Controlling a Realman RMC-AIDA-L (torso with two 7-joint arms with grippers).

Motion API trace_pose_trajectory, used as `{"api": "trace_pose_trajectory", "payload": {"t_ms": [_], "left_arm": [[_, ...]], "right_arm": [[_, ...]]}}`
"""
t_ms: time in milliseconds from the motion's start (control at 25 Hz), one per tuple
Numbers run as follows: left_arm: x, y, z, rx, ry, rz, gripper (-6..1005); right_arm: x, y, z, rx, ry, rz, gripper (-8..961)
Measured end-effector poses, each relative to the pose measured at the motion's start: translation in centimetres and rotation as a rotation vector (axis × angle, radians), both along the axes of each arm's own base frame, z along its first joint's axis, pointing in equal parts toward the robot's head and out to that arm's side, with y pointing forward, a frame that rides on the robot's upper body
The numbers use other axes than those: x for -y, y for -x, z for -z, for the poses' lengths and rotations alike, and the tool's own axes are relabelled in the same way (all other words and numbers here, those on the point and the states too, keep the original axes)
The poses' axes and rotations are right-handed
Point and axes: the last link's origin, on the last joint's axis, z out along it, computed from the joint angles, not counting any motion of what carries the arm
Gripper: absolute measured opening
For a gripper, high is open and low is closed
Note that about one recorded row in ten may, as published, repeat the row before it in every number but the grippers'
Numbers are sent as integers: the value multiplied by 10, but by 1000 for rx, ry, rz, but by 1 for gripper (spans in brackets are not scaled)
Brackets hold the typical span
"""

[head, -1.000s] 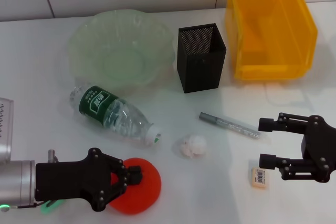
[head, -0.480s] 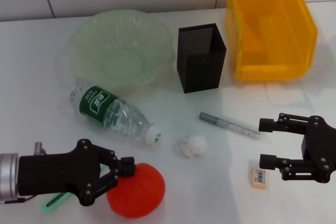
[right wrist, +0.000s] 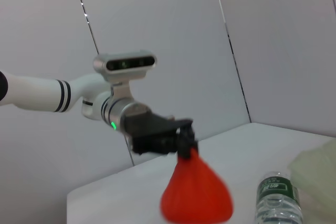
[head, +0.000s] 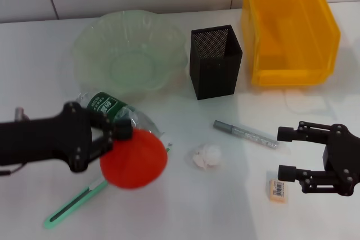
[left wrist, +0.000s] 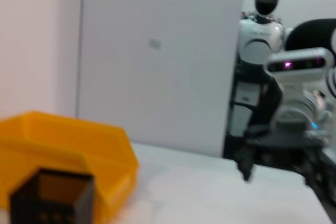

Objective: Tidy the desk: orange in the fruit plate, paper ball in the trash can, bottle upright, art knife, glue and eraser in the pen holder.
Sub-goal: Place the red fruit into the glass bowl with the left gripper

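Note:
My left gripper point(head: 121, 132) is shut on the orange point(head: 134, 158), a red-orange ball, and holds it in the air over the lying bottle point(head: 107, 109), short of the green fruit plate point(head: 90, 37). The right wrist view shows the orange point(right wrist: 197, 195) hanging from the left gripper point(right wrist: 184, 140). My right gripper point(head: 286, 153) is open and still, just right of the eraser point(head: 278, 189). The paper ball point(head: 206, 156), a grey pen-shaped stick point(head: 244, 134) and a slim green knife point(head: 76, 202) lie on the table.
The black mesh pen holder point(head: 215, 62) stands right of the plate. The yellow bin point(head: 289, 26) is at the back right. The bottle's cap end points toward the paper ball.
My left gripper has lifted the orange off the table's front edge and carried it up and back toward the bottle and plate. The green knife now shows. The right arm has not moved.

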Motion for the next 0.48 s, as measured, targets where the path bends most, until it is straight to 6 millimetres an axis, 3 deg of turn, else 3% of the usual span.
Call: {"api": "trace_pose_trajectory", "payload": {"t_ms": [120,160,240,320,480], "left_arm": [[-9,-7,-8,16,-48,4,62],[-21,-14,-14,36,-108,-5,62],[-21,-14,-14,36,-108,-5,59],[-52,-22,-20,54,-253,-78,64],[-76,-28,-22,53,-342,-139,88]], "right_arm": [[0,0,0,0,0,0,776],[1,0,0,0,0,2,776],[1,-1,0,0,0,3,776],[1,-1,0,0,0,3,777],[0,0,0,0,0,1,777]]}}
